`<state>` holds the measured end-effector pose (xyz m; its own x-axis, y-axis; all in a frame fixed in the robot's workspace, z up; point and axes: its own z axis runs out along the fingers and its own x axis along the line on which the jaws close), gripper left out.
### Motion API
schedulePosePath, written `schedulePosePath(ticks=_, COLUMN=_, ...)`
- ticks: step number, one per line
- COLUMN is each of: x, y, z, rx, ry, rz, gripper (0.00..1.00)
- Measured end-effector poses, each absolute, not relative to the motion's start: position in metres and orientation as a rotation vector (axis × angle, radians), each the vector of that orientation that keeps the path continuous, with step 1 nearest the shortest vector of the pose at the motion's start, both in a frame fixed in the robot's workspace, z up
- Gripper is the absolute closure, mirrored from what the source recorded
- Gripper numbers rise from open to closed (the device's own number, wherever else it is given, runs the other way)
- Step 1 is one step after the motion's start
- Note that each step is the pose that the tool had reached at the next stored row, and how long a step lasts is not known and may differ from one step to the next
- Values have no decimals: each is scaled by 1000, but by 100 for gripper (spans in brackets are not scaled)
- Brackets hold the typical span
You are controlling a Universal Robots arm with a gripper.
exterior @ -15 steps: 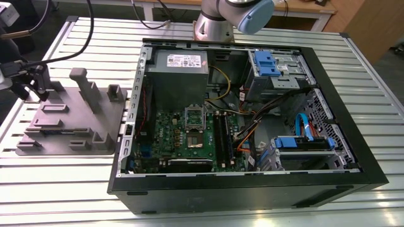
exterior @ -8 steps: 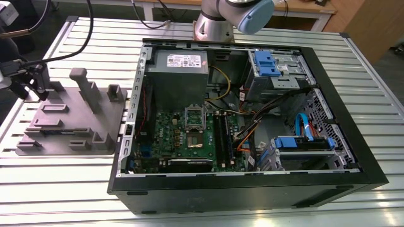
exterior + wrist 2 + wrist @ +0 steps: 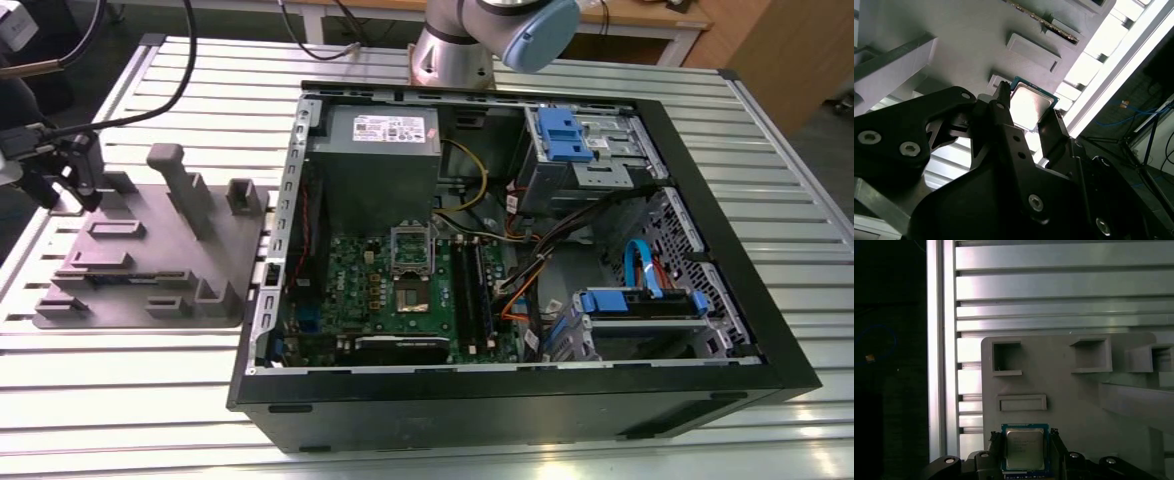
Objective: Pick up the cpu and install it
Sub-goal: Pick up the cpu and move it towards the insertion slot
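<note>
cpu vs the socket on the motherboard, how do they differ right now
The cpu is outside the case, over the grey holder tray; the socket sits inside the case on the green motherboard. The cpu shows a bright silvery top with a teal rim; the socket looks dark, its grey frame swung open. Both are squarish.

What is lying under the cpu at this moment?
The grey holder tray lies beneath the cpu. The spot directly below is covered by the cpu itself.

ribbed aluminium table | wooden desk behind | dark floor
</note>
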<state>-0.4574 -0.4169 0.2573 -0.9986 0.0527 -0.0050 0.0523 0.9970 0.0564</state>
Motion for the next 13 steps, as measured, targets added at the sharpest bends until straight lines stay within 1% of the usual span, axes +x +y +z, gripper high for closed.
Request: schedulePosePath(ticks=13, x=-457, y=-417, z=260, rx=82, ry=3133, rz=88, gripper=53)
